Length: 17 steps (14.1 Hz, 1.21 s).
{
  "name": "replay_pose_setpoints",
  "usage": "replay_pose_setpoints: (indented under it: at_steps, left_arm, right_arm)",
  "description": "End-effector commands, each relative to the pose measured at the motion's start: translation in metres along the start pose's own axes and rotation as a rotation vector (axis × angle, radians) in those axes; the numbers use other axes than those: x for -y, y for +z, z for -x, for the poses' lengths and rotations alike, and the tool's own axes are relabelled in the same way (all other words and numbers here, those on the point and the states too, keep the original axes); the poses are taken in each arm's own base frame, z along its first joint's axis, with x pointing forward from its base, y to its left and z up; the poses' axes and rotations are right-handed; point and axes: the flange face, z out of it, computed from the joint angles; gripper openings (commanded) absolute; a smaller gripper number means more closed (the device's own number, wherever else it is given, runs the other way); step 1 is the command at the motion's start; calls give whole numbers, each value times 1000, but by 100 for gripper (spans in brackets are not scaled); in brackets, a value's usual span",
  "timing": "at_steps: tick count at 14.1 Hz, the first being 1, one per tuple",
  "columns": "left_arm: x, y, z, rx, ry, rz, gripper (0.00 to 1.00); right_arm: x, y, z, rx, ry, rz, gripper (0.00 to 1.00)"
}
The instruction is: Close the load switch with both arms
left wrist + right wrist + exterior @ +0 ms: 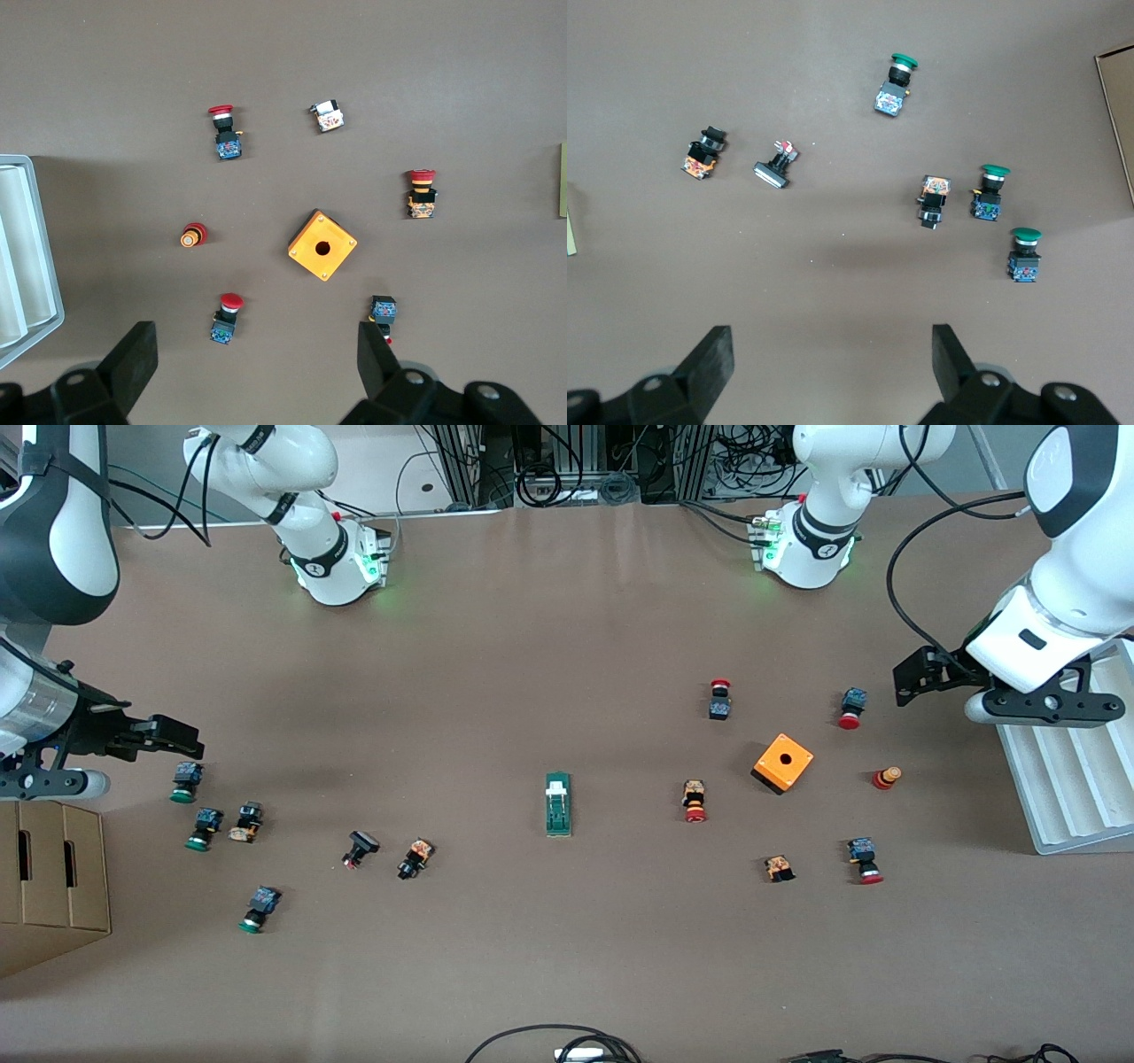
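Observation:
The load switch [558, 804], a narrow green block with a white lever tab at its end toward the robots' bases, lies flat at the middle of the table. Only a thin strip of the load switch [563, 180] shows at the edge of the left wrist view, and a sliver of it [570, 232] in the right wrist view. My left gripper [914, 677] hangs open and holds nothing, over the left arm's end of the table by the white tray; its fingers [133, 359] stand wide apart. My right gripper [173, 735] hangs open and holds nothing, over the green-capped buttons at the right arm's end.
An orange box with a hole [783, 763] and several red-capped buttons [849, 709] lie toward the left arm's end. Green-capped buttons [186, 781] and black parts [360, 848] lie toward the right arm's end. A cardboard box [49, 877] and a ribbed white tray [1072, 779] stand at the table's ends.

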Motion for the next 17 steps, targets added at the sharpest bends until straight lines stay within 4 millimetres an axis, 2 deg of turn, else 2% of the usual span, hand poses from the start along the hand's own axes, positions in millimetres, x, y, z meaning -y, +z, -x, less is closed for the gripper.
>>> replay_pose_setpoints:
  at_steps: [1, 12, 17]
  left_arm:
    - [0, -4, 0, 0, 16, 8, 100]
    - [0, -4, 0, 4, -6, 10, 100]
    - [-10, -3, 1, 4, -44, 12, 100]
  right_arm:
    - [1, -2, -2, 4, 3, -32, 100]
    - [2, -4, -2, 0, -2, -27, 100]
    - [2, -4, -2, 0, -2, -25, 100]
